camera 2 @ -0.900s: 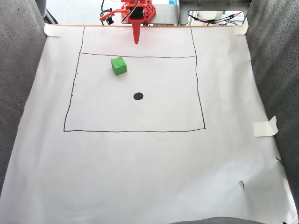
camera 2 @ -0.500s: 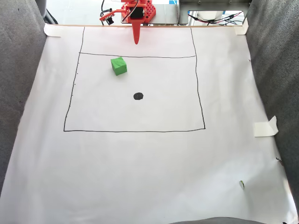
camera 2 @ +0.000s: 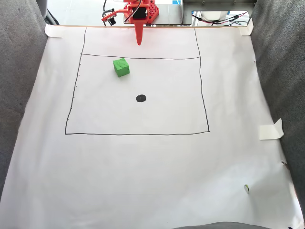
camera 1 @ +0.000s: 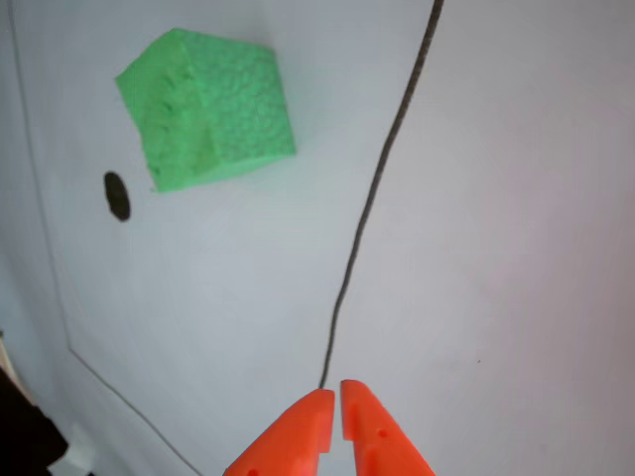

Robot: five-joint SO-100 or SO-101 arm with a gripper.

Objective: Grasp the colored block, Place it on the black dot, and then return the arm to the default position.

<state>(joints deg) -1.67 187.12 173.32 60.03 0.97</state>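
Fingers (camera 1: pixel 333 399) nearly closed, apart from block (camera 1: pixel 208 107)

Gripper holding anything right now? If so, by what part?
Nothing held. The gripper is shut with nothing between its tips, and the green cube sits apart on the paper, untouched.
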